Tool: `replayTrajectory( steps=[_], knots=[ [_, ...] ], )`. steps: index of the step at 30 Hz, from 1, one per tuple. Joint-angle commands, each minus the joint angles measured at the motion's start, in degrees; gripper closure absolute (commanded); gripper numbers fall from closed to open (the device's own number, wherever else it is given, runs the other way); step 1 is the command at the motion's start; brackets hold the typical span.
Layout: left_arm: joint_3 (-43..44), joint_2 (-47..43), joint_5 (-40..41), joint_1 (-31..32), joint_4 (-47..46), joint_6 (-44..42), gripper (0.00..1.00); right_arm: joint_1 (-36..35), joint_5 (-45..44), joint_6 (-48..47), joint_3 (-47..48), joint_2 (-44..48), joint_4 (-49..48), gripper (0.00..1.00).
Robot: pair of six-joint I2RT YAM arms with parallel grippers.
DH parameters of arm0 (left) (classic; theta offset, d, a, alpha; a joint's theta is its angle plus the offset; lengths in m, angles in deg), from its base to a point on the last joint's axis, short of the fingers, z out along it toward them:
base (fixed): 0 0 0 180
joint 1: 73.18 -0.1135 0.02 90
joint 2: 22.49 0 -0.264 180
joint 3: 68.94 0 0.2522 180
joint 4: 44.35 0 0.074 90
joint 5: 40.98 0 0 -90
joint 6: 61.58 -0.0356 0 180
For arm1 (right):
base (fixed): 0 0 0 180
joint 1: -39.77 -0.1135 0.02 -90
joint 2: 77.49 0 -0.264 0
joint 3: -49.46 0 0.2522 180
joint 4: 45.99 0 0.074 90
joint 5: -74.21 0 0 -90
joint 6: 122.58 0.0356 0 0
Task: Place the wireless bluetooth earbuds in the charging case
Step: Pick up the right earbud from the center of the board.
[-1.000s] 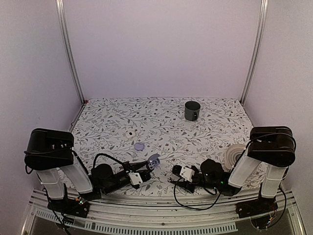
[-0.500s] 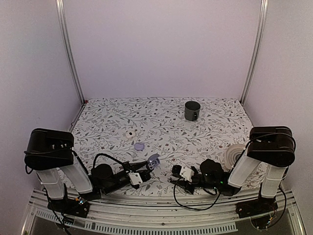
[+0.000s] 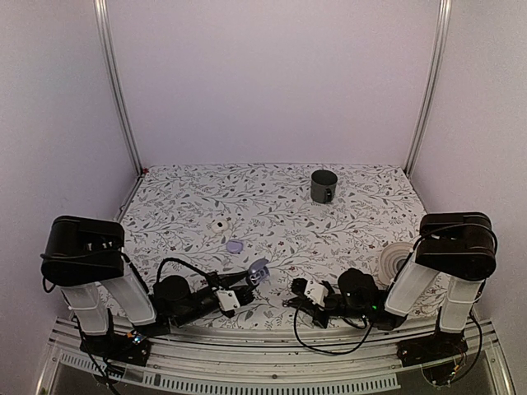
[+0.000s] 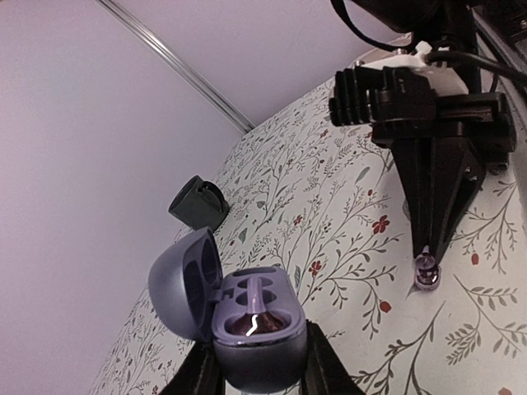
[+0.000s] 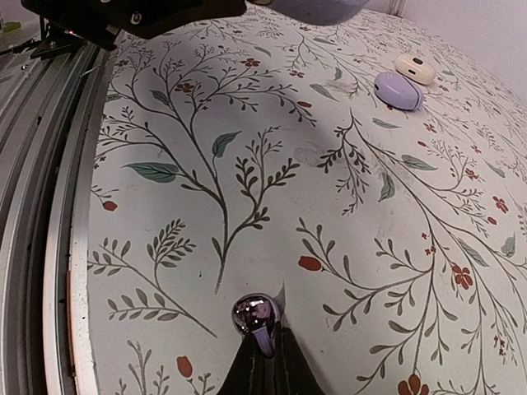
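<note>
**Floral cloth: loose earbud seized**

Left gripper clamps the open charging case near the table's front edge, sockets upturned to receive; the first earbud sits inside. Right gripper, jaws apart a second ago, now pinches the loose earbud on the cloth.

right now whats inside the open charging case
One glossy earbud sits in the charging case; the socket beside it looks empty. The left gripper covers the case's lower sides, and the socket depths are too dark to see.
</note>
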Motion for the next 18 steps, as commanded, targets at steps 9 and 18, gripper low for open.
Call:
replayTrajectory(
  steps=[9, 18],
  knots=[
    [-1.2, -1.1, -7.8, 0.5, -5.4, 3.2, 1.00, 0.3, -0.3, -0.2, 0.4, 10.8, 9.8, 0.99],
    [1.1, -6.6, -23.6, -3.1, 6.2, 12.5, 1.00, 0.4, -1.4, -5.5, 8.9, 29.7, 44.2, 0.99]
  ],
)
